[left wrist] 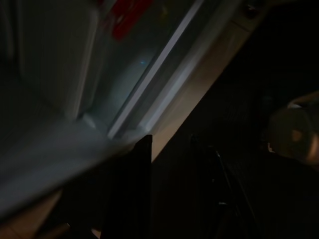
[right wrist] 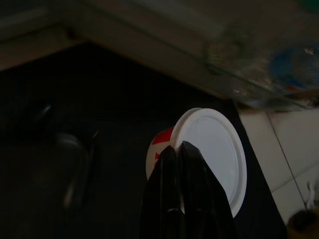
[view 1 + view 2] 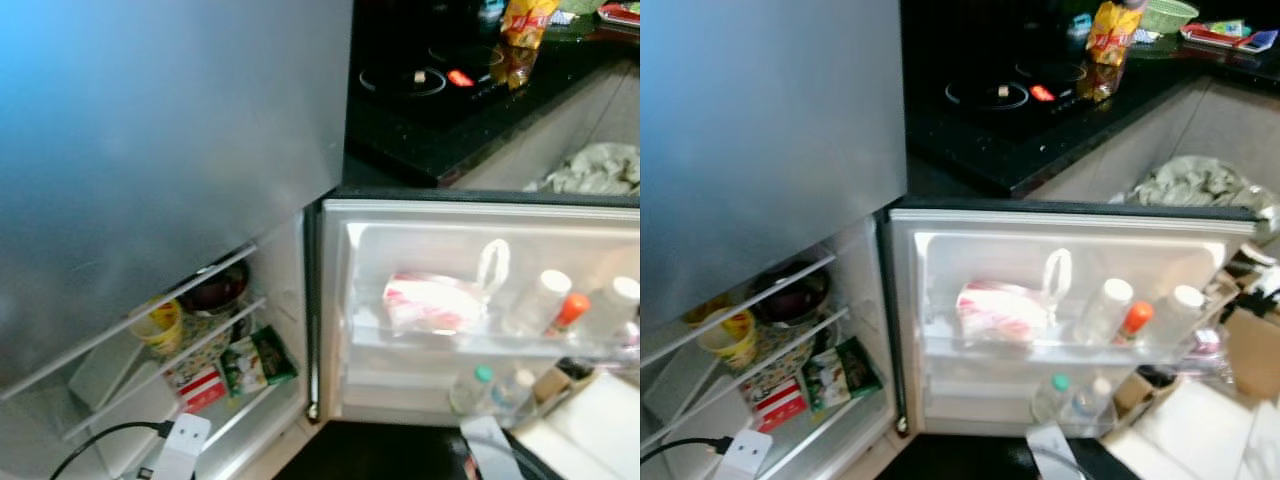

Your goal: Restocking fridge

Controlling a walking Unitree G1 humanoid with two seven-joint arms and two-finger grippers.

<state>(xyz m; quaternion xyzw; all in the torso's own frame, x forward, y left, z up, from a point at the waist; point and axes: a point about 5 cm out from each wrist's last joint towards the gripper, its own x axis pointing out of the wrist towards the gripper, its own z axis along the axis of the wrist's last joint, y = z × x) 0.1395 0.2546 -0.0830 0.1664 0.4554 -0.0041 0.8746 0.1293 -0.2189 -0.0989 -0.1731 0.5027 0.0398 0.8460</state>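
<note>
Head views: the fridge door [image 3: 480, 330] is standing open at lower right, bottles [image 3: 540, 300] lining its shelf.

Left wrist: left gripper [image 1: 167, 149] is hanging slightly parted by the fridge's bottom edge [image 1: 149, 94].

Right wrist: right gripper [image 2: 179, 154] is pinching a white-lidded container [image 2: 214, 154].

The right gripper [image 2: 180, 149] is pointing toward twelve o'clock, its black jaws pressing together. The left gripper [image 1: 167, 147] is hanging low, jaws standing slightly apart.
</note>
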